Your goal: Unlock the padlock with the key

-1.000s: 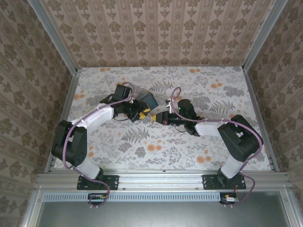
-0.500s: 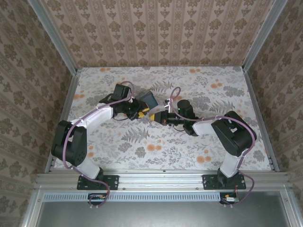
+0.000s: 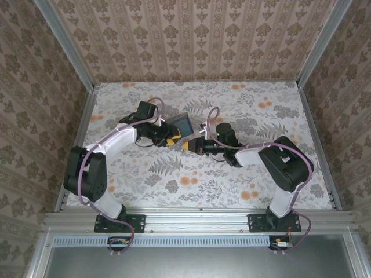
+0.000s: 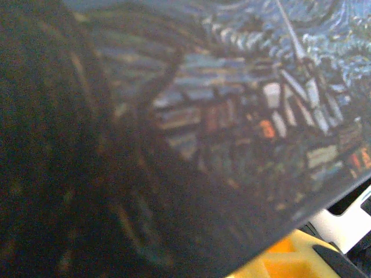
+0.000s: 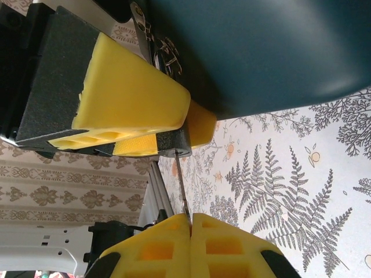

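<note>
Here we are with the left gripper (image 3: 173, 135) clamped on the padlock (image 3: 183, 123). Its yellow pads (image 5: 130, 92) squeeze the small dark block from the sides, so by our reading the body is held firm and clear of the flowered tabletop (image 3: 261, 116), with one end turned toward the other arm. And there's the right gripper (image 5: 190, 219), pads pressed flat together on the key (image 5: 181, 188). The key is a thin sliver poking straight out ahead of the tips, and its far end is right at the end face of the padlock, between the left gripper's pads. Whether it's touching the lock, we can't tell. Pinching the key by its tail leaves the blade free to go in, we'd say. On the left wrist camera a blue box's face (image 4: 243, 116) sits hard up against the lens: a painted village, a steeple, swirling blue sky. No brand, no lettering we can read anywhere.
</note>
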You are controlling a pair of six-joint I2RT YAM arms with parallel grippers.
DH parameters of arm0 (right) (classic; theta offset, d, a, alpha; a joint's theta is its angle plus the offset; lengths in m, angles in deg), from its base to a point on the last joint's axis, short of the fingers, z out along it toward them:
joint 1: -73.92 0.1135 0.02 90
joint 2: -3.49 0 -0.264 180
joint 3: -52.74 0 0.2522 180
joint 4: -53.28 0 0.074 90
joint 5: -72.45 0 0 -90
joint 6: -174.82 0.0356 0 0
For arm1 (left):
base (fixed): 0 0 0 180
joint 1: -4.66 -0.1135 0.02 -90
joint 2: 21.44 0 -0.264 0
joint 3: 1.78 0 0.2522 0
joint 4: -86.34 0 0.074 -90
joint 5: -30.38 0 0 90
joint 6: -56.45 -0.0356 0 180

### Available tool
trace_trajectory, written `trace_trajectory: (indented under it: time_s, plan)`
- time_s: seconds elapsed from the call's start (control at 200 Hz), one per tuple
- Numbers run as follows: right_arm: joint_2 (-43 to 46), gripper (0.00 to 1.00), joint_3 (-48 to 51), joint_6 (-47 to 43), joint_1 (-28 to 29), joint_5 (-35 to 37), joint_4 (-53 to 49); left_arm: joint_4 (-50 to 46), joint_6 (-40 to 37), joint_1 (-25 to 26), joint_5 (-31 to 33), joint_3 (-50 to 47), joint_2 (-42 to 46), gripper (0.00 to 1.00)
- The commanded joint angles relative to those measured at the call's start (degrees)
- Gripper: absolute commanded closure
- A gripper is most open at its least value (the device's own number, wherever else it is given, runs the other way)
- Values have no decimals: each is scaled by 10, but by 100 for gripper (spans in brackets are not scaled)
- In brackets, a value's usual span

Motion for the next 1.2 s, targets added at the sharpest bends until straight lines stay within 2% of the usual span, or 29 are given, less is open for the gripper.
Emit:
trace_trajectory:
  time_s: [0.0, 0.34, 0.575, 0.86, 1.195]
  plan:
    - [0, 100, 1, -11, 5, -7, -9, 10, -14, -7, -23, 21, -2, 91]
    - [15, 100, -19, -54, 13, 11, -71, 15, 9, -7, -21, 22, -7, 92]
    - [12, 100, -17, -51, 17, 22, -59, 12, 9, -8, -19, 20, -2, 92]
    - [53, 100, -19, -72, 17, 40, -81, 4, 14, -10, -8, 14, 1, 92]
    - [28, 100, -33, -69, 17, 41, -82, 13, 24, -10, -11, 13, 5, 92]
